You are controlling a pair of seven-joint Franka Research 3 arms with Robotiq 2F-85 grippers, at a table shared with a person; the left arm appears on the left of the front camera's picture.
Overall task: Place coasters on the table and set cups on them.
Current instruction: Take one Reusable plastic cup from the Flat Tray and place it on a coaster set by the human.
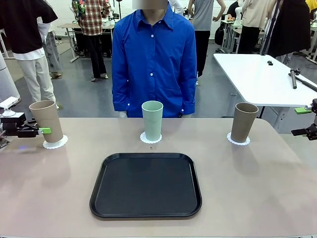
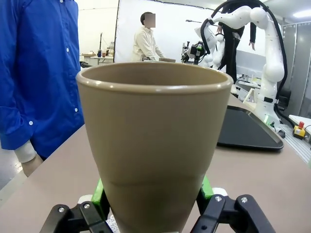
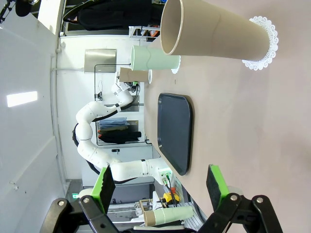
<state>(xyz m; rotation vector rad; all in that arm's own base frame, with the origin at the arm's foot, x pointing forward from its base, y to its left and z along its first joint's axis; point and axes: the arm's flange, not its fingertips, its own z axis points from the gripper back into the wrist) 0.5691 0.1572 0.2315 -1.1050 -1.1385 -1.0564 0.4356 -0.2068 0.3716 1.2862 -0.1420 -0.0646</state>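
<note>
Three cups stand on the table (image 1: 257,198), each on a white lacy coaster. The left tan cup (image 1: 46,120) sits on its coaster (image 1: 56,144) with my left gripper (image 1: 42,131) shut on its lower wall. In the left wrist view that cup (image 2: 154,145) stands between the green pads (image 2: 99,191). The mint cup (image 1: 152,120) rests on the middle coaster (image 1: 150,139). The right tan cup (image 1: 244,122) rests on its coaster (image 1: 238,141). My right gripper (image 1: 304,121) hangs open at the table's right edge, apart from that cup (image 3: 214,31); its own view shows nothing between the jaws of the gripper (image 3: 159,187).
A black tray (image 1: 146,185) lies in the near middle of the table. A person in a blue shirt (image 1: 153,59) stands at the far side behind the mint cup. A white table (image 1: 262,79) stands behind to the right.
</note>
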